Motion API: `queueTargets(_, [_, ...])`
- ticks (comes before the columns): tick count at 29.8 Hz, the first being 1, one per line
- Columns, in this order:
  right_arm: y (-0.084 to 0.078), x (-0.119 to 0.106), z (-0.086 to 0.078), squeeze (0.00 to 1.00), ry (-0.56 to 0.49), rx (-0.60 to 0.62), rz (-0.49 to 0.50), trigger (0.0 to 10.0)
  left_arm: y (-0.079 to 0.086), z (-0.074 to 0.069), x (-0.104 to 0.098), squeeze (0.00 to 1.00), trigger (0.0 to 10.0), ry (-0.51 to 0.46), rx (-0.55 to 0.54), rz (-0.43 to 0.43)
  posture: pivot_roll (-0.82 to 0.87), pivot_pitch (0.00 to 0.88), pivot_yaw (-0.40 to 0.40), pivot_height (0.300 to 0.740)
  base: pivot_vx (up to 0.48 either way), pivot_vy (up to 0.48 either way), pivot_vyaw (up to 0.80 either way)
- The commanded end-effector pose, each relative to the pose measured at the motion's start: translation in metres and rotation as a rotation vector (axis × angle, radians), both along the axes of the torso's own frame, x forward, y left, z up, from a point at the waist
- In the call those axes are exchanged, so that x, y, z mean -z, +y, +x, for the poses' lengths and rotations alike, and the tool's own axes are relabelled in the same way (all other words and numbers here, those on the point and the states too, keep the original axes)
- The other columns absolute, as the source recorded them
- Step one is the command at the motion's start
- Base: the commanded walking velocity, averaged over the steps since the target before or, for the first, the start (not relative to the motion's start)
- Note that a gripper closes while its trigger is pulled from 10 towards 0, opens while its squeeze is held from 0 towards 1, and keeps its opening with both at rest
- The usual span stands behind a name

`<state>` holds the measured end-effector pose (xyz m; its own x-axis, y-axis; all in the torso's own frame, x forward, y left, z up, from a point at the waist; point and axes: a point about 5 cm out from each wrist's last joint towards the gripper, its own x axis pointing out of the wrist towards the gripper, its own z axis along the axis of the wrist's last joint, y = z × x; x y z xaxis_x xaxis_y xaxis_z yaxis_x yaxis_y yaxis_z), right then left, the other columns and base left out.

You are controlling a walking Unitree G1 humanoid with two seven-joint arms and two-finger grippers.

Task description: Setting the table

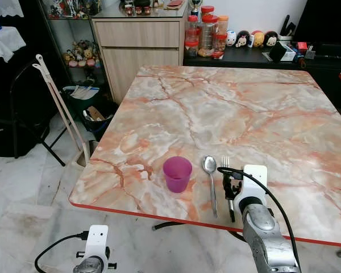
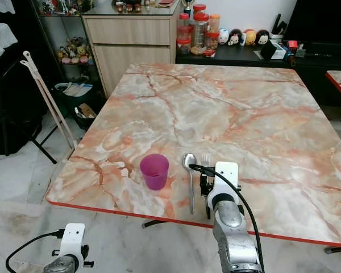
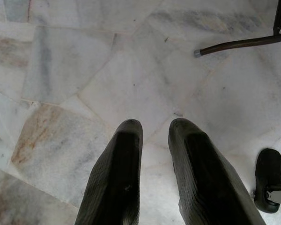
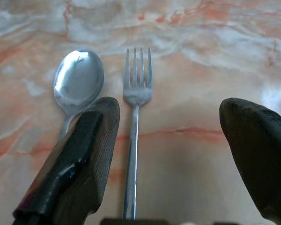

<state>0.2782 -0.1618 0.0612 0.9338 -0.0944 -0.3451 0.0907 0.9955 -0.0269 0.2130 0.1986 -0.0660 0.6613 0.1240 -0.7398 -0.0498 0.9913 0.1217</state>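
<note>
A purple plastic cup [image 1: 177, 173] stands near the front edge of the marble table [image 1: 244, 108]. To its right lie a spoon [image 1: 209, 165] and a fork [image 1: 225, 164], side by side, heads pointing away from me. My right gripper [image 4: 171, 112] hovers open low over the fork's handle, one finger on each side of the fork [image 4: 136, 93], with the spoon [image 4: 78, 79] just outside one finger. It holds nothing. My left gripper [image 3: 155, 129] hangs idle below table height over the floor, its fingers close together.
The table's red-trimmed front edge [image 1: 159, 215] is right before me. A black chair [image 1: 23, 108] and a white folding rack [image 1: 57, 102] stand to the left. A wooden cabinet [image 1: 136, 51] and jars [image 1: 204, 34] stand behind. A black table leg [image 3: 243, 43] crosses the floor.
</note>
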Motion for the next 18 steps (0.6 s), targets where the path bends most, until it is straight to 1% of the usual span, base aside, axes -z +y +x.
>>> queueTargets(1, [-0.0007,0.0042,-0.0019,0.00,0.023,-0.002,-0.002,10.0,0.0018,-0.0019,0.0008,0.00,10.0,0.005,-0.004,0.000,-0.05,0.000,0.006,0.740,0.000,0.000,0.00])
queueTargets(6, [0.0027,0.0112,-0.0020,0.00,0.045,-0.044,-0.001,10.0,0.0010,-0.0008,0.0003,0.00,10.0,0.001,-0.005,-0.002,-0.05,0.000,0.004,0.740,0.000,0.000,0.00])
queueTargets(12, [0.0061,0.0128,0.0009,0.00,0.044,-0.076,0.007,10.0,0.0006,0.0003,-0.0002,0.00,10.0,-0.001,-0.004,-0.002,-0.05,0.000,0.004,0.740,0.000,0.000,0.00])
queueTargets(18, [0.0050,0.0135,0.0042,0.00,0.046,-0.077,0.002,10.0,0.0004,0.0012,-0.0007,0.00,10.0,-0.003,-0.008,-0.005,-0.04,0.000,0.001,0.740,0.000,0.000,0.00])
